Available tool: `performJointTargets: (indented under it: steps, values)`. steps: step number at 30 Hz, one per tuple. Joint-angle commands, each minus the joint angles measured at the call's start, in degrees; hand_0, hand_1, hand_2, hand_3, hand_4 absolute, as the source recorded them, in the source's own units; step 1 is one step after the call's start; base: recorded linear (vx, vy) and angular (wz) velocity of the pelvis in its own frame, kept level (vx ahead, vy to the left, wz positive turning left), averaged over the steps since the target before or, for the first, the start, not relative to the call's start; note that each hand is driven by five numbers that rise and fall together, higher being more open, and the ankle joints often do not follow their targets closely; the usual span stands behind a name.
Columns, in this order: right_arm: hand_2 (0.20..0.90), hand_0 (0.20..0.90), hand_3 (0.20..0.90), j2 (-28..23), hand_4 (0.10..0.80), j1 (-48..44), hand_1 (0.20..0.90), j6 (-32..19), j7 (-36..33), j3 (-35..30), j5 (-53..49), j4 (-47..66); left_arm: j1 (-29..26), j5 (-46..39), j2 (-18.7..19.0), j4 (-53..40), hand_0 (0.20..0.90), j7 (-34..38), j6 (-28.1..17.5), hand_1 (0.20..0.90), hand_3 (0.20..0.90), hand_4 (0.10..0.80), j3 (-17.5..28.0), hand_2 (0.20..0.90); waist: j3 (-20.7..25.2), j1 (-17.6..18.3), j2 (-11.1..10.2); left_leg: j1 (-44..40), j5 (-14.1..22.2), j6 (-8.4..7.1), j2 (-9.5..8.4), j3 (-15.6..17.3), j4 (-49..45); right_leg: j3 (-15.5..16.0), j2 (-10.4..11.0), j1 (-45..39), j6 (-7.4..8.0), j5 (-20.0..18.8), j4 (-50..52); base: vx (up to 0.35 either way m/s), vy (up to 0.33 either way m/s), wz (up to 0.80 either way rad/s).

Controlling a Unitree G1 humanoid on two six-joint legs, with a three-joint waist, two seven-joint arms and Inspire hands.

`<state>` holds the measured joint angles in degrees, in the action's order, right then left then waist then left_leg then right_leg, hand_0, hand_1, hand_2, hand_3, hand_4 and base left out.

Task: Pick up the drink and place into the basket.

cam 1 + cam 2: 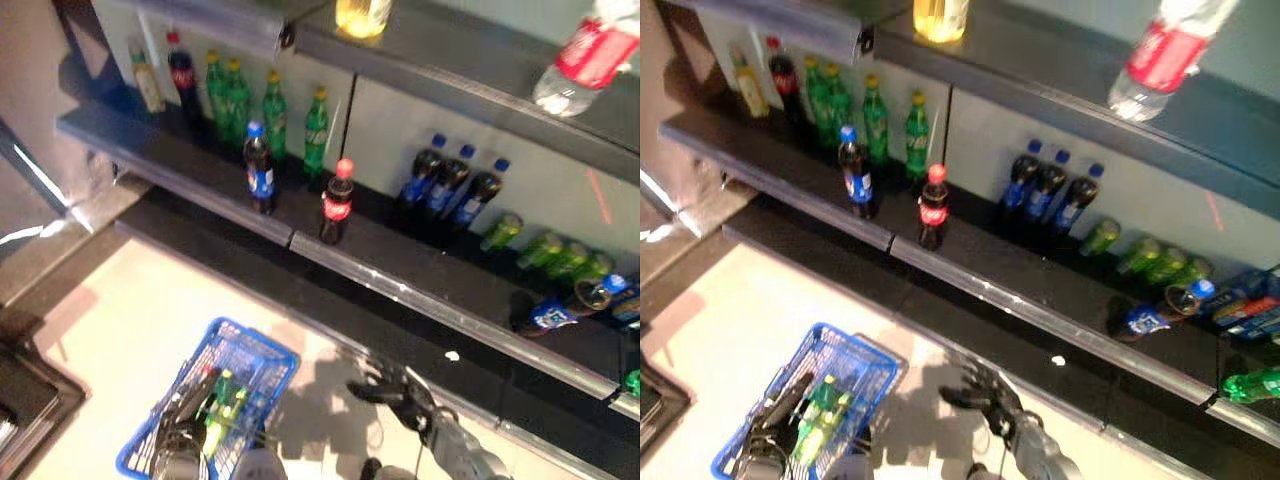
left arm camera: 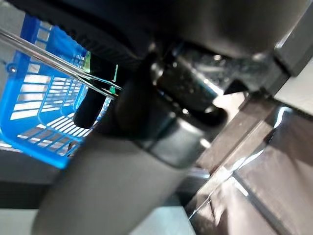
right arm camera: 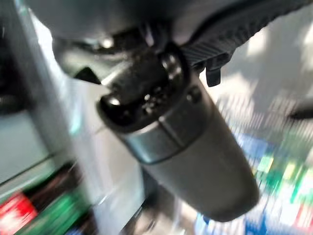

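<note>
Down at the near left of the floor, seen from the left eye: a blue wire basket point(image 1: 235, 375), green bottles point(image 1: 218, 408) lying inside it. Left hand point(image 1: 178, 425) at the basket's near edge, dark fingers curled over the wire handle. Right hand point(image 1: 400, 392) low beside the basket, apart from it, fingers spread and holding nothing. Above, along the front edge of the lower shelf point(image 1: 400, 290): a red-capped cola bottle point(image 1: 336, 203) upright, a blue-capped dark bottle point(image 1: 260, 170) just to its left. Toward the back of that shelf: a row of green bottles with yellow caps point(image 1: 270, 110), three more blue-capped dark bottles point(image 1: 450, 190), green cans point(image 1: 560, 255) standing upright, one dark bottle standing upright point(image 1: 560, 308) near the right end. On the upper shelf, a clear bottle with a red label point(image 1: 585, 55), standing upright.

From the right eye: same layout, basket point(image 1: 840, 365) by the left hand point(image 1: 770, 425), right hand point(image 1: 985, 392) splayed wide over the pale floor point(image 1: 760, 310), cola bottle point(image 1: 932, 207) standing untouched at the shelf's front edge.

From the left wrist: thumb filling the middle, thin metal handle point(image 2: 54, 61) crossing it, blue basket wall point(image 2: 34, 98) beyond.

From the right wrist: only the thumb's bulk up close, blurred colours behind; fingers not readable here.
</note>
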<state>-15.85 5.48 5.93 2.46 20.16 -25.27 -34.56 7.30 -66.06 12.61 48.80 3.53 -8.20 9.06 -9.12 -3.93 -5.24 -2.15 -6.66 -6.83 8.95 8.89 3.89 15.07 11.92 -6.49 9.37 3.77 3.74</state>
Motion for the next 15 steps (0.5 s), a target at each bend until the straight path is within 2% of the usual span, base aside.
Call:
performJointTargets:
  steps: [1,3,4,8,15]
  values:
    - [0.9,0.9,0.9,-0.3,0.8,-1.9,0.9,-3.0,-1.3,-3.4,3.5,-6.1,-1.0,2.1,-1.9,2.1,0.3,-0.4,-1.0,0.3,0.2,0.1,-0.3,0.3,1.8,0.5,2.7,-1.6,2.0,-0.88,3.56,0.5,-2.1,0.9,2.6,1.2,0.51,-4.9,-0.6,0.006,-0.014,-0.11]
    - [0.9,0.9,0.9,0.6,0.8,-2.6,0.9,-4.7,-1.1,-4.0,5.1,-13.0,-2.0,4.0,-1.7,5.8,0.3,0.4,-0.3,0.3,0.2,0.1,0.0,0.3,2.3,0.5,2.9,-2.1,1.8,-1.03,3.58,0.5,-1.0,1.0,2.8,0.7,0.83,-5.4,-1.6,-0.006,-0.018,-0.05]
    - [0.9,0.9,0.9,1.5,0.8,-3.0,0.9,-7.0,-1.0,-4.7,9.9,-20.8,-3.0,5.6,-1.4,10.2,0.3,-0.5,-0.2,0.3,0.2,0.1,0.3,0.3,2.8,0.4,3.3,-2.5,1.7,-1.17,3.64,0.6,-0.1,1.4,3.1,0.3,1.26,-5.9,-2.5,-0.024,-0.021,-0.06]
    - [0.9,0.9,0.9,3.0,0.8,-3.5,0.9,-8.9,-3.1,-5.1,14.6,-28.8,-4.2,8.0,-1.5,14.7,0.3,-0.4,0.7,0.3,0.2,0.1,0.2,0.3,3.5,0.3,4.0,-2.7,1.8,-1.37,3.89,1.4,0.5,3.0,4.0,0.0,1.92,-6.6,-3.6,-0.033,-0.019,-0.17]
    - [0.9,0.9,0.9,4.7,0.8,-2.9,0.9,-12.4,-3.3,-7.6,16.0,-33.6,-4.3,7.9,-2.5,18.4,0.3,-2.8,0.3,0.3,0.2,0.1,0.8,0.3,4.4,1.6,4.5,-3.2,2.7,-1.09,3.82,2.8,0.4,1.8,4.0,1.0,2.07,-7.3,-4.7,-0.013,-0.01,-0.12]
